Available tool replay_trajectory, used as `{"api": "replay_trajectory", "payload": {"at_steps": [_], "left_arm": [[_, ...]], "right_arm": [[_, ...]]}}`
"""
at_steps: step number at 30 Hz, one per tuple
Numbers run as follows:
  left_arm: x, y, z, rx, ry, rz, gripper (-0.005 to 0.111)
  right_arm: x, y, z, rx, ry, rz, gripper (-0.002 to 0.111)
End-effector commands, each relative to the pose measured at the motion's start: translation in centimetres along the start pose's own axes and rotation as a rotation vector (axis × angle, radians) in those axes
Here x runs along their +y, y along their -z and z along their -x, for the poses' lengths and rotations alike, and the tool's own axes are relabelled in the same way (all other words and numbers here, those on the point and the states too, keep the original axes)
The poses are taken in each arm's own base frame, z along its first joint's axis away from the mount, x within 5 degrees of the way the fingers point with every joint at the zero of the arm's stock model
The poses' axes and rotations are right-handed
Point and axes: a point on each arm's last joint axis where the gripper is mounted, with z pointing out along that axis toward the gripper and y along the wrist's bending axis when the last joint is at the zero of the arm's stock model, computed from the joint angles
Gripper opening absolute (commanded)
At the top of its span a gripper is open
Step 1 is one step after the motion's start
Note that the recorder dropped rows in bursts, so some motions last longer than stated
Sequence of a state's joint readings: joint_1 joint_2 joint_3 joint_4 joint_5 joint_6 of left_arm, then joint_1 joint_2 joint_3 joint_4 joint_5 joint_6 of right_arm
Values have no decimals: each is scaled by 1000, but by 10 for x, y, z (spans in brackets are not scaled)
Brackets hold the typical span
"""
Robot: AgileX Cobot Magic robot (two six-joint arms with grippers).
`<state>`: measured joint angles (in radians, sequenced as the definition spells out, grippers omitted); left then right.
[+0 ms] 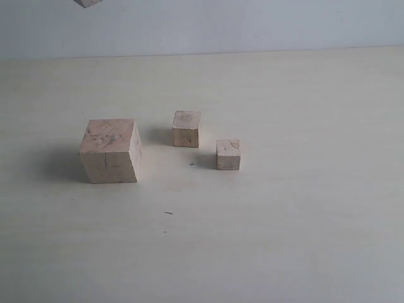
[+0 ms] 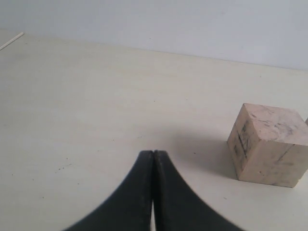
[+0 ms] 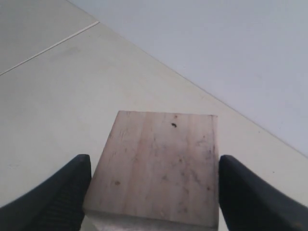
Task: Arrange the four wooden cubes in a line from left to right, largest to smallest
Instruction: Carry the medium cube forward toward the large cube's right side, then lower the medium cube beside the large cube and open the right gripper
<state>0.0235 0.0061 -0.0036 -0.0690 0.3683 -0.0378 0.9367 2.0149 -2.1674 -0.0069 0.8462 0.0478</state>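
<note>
Three of the four wooden cubes rest on the pale table [image 1: 303, 240]. The largest cube [image 1: 110, 150] is on the left, a smaller cube [image 1: 187, 129] stands to its right, and the smallest cube [image 1: 228, 154] is right of that and nearer. My right gripper [image 3: 154, 166] is shut on the fourth cube [image 3: 161, 163], one black finger against each side. A corner of a cube [image 1: 87, 2] shows at the exterior view's top edge. My left gripper [image 2: 153, 154] is shut and empty, low over the table. A cube with dark marks [image 2: 269, 144] stands apart from it. Neither gripper shows in the exterior view.
A light grey wall [image 1: 252, 25] rises behind the table's far edge. Tiny dark specks [image 1: 168, 213] dot the tabletop in front of the cubes. A seam line [image 3: 48, 45] crosses the surface in the right wrist view.
</note>
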Motion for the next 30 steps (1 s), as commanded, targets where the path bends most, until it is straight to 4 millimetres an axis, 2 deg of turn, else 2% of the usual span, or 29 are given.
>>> {"api": "replay_trajectory", "payload": {"at_steps": [1, 4, 7, 11, 16, 17, 19, 23, 27, 30], "left_arm": [[0, 0, 0, -12, 1, -7, 0], [0, 0, 0, -12, 1, -7, 0], [0, 0, 0, -12, 1, -7, 0], [0, 0, 0, -12, 1, -7, 0], [0, 0, 0, -12, 1, -7, 0], [0, 0, 0, -12, 1, -7, 0], [0, 0, 0, -12, 1, -7, 0], [0, 0, 0, -12, 1, -7, 0], [0, 0, 0, -12, 1, -7, 0], [0, 0, 0, -12, 1, -7, 0]], "right_arm": [[3, 25, -6, -51, 41, 11, 0], [2, 35, -25, -51, 46, 11, 0], [0, 39, -58, -19, 61, 10, 0], [-1, 43, -101, 21, 193, 22, 0], [0, 25, -158, 188, 482, 96, 0], [2, 16, -172, 228, 521, 140, 0], [5, 3, -187, 270, 513, 194, 0], [12, -13, -199, 293, 447, 273, 0], [18, 6, -184, 221, 418, 316, 0], [17, 13, -185, 187, 440, 306, 0]]}}
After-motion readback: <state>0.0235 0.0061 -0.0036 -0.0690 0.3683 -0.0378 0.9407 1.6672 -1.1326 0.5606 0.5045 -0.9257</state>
